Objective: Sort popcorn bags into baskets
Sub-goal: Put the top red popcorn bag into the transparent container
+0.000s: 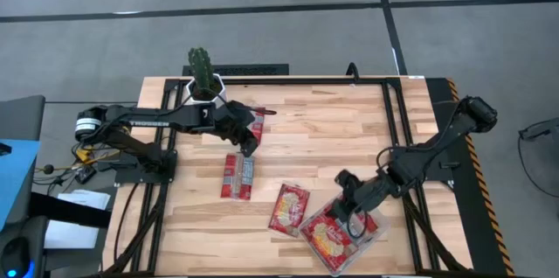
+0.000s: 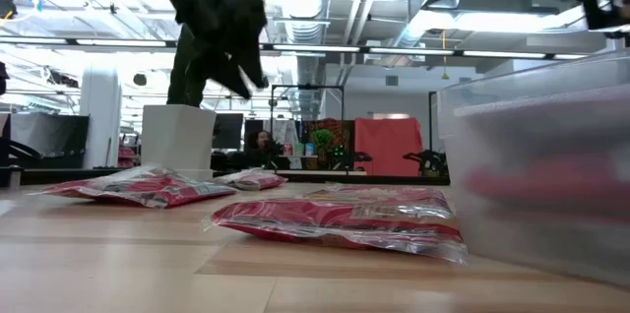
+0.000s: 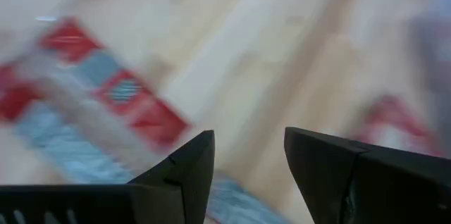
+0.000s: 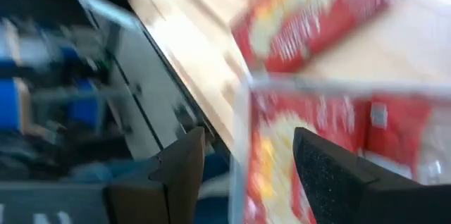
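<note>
My left gripper is open and empty, raised above the table just past a narrow red-and-grey-blue packet that lies flat. A second narrow packet lies flat near the cactus pot. A wide red packet with a yellow centre lies flat beside the clear tray. The tray holds more red-and-yellow packets. My right gripper is open and empty, hovering over the tray's rim.
A white pot with a green cactus stands at the table's far edge, close to my left arm. A black frame rail runs along the table's right side. Bare wood lies between the two arms.
</note>
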{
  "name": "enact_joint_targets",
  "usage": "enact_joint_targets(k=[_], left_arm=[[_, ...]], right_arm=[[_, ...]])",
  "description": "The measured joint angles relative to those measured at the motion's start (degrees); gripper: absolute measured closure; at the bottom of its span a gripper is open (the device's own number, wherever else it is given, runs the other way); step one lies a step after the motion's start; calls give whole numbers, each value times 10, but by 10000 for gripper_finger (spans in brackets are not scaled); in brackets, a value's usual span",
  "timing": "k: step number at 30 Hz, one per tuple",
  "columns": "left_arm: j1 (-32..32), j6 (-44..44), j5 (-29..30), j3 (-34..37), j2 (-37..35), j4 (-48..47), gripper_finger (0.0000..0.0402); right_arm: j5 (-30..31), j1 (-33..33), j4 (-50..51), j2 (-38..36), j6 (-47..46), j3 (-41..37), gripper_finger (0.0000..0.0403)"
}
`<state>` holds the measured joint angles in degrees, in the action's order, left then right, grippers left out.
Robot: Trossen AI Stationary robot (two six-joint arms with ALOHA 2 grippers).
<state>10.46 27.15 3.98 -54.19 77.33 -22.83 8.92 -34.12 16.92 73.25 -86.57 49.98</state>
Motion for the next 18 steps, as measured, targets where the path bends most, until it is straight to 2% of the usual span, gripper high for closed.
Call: enact_joint_targets(k=[2, 4, 7, 13, 18], left_arm=[[1, -15, 55, 1, 14, -28, 238], [4, -34, 87, 4, 35, -12, 243], [13, -50, 87, 35, 65, 32, 260], [44, -42, 124, 98, 102, 106, 294], [64, -26, 83, 125, 127, 166, 303]], right_arm=[[37, 7, 0, -15, 0, 0, 169], [69, 12, 1, -25, 1, 0, 174], [94, 17, -2, -33, 5, 0, 180], [120, 18, 4, -29, 10, 0, 188], [152, 36, 9, -15, 11, 0, 191]])
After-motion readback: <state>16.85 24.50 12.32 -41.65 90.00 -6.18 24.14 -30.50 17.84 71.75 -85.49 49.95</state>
